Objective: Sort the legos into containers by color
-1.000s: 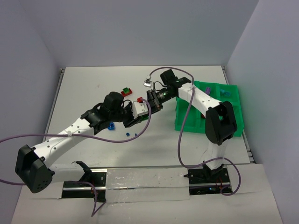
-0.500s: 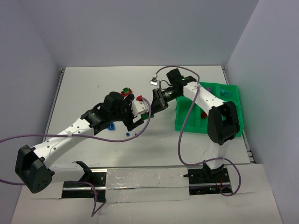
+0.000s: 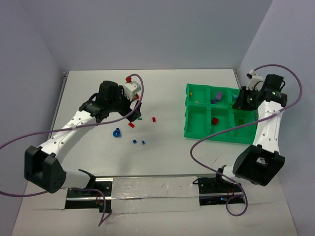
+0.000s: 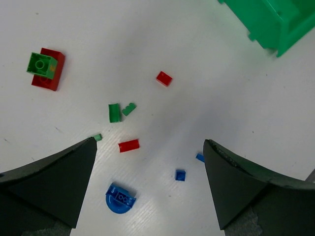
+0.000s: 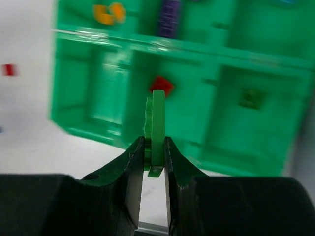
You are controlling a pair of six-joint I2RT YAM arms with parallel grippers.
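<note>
Loose legos lie on the white table under my left gripper [image 4: 150, 141], whose jaws stand wide open with nothing between them: a green brick on a red one [image 4: 45, 69], small red pieces [image 4: 164, 78], green pieces [image 4: 114, 112], blue bits [image 4: 180, 175] and a blue half-round piece [image 4: 120, 198]. In the top view the left gripper [image 3: 130, 109] hovers over this scatter [image 3: 131, 124]. My right gripper [image 5: 153, 142] is shut on a flat green lego [image 5: 157, 115], held upright above the green tray [image 5: 88, 130]. It hangs by the tray's far right side [image 3: 244, 98].
The tray [image 3: 197, 132] holds an orange piece [image 5: 109, 12], a purple piece [image 5: 171, 19], a red piece [image 5: 161, 84] and a dark green piece [image 5: 251, 97] in separate compartments. Grey walls close in the table at the back and on both sides.
The two grippers were close together mid-table. The left one has opened and drawn back to the left; the right arm has swung right over the tray with the green lego.
</note>
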